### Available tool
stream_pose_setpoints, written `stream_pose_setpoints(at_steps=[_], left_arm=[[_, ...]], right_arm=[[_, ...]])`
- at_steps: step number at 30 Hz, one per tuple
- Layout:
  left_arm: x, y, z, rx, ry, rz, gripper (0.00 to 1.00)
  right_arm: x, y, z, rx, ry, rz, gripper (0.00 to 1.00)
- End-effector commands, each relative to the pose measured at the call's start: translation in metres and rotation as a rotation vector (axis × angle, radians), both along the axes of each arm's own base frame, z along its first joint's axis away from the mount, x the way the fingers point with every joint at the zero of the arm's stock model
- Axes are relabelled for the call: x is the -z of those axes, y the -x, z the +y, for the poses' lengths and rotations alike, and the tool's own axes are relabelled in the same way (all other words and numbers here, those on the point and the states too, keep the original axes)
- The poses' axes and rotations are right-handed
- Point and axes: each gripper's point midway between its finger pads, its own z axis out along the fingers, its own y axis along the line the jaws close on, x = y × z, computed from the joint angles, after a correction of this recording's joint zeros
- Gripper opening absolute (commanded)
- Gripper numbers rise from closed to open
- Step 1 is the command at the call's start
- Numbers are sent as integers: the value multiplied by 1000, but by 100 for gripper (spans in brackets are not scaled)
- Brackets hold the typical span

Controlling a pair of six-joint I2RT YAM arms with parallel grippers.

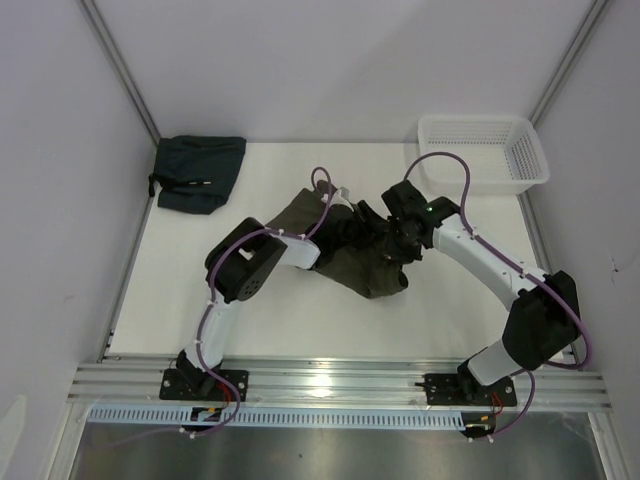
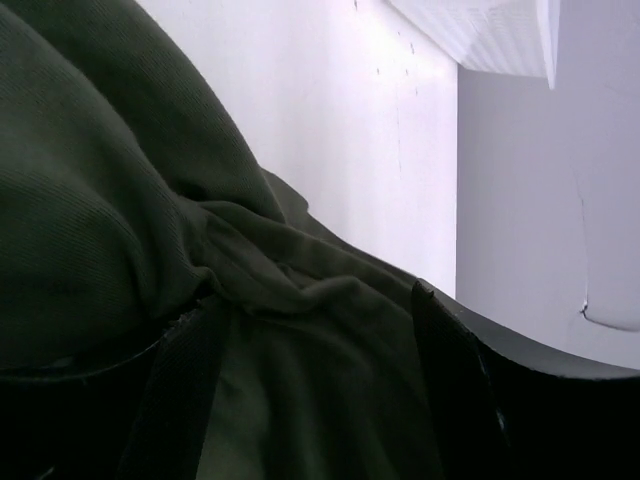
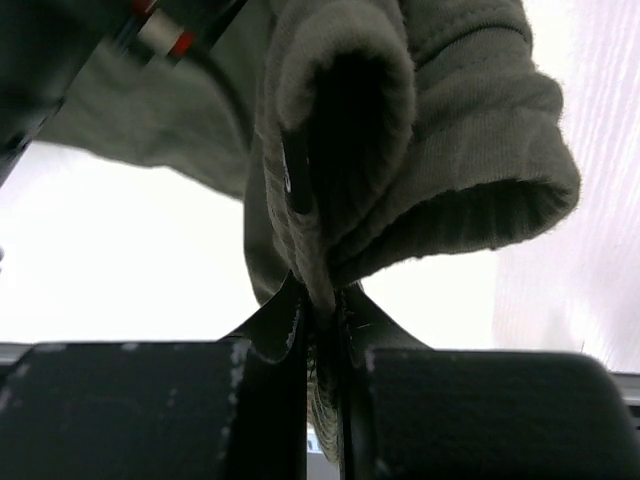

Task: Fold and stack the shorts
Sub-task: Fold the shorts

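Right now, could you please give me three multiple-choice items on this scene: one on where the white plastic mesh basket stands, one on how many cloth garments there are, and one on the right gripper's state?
1. Where on the white table does the white plastic mesh basket stand?
A) far right corner
B) far left corner
C) between the arm bases

2. How many cloth garments are on the table?
A) one
B) two
C) four

3. What is the right gripper doing?
A) hanging open over bare table
B) shut on a fold of the olive-green cloth shorts
C) shut on the basket's rim

Answers:
1 A: the top view shows it in the far right corner.
2 B: the shorts in the middle, plus a dark folded garment in the far left corner.
3 B: the right wrist view shows its fingers pressed together with cloth pinched between them.
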Motion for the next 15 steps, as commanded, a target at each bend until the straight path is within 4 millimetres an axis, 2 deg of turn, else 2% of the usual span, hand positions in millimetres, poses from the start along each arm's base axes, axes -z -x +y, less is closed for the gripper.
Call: stream_pose_setpoints(at_steps=[1, 4, 7, 8, 14, 15], left_arm=[[-20, -22, -10, -72, 58, -68, 75], [-21, -25, -10, -106, 62, -79, 75], [-28, -25, -12, -122, 74, -93, 75], [-29, -25, -12, -125, 77, -95, 75], [-52, -26, -15, -120, 91, -124, 76], [-68, -27, -15, -118, 100, -144, 77]], right_arm=[[-24, 9, 10, -7, -50, -63, 0], [-30, 19, 10, -8, -66, -64, 0], [-27, 35, 12, -24, -100, -42, 0], [-20, 41, 10, -24, -96, -23, 0], [-16, 56, 1, -9, -97, -16, 0], [-17, 56, -1, -3, -95, -18, 0]])
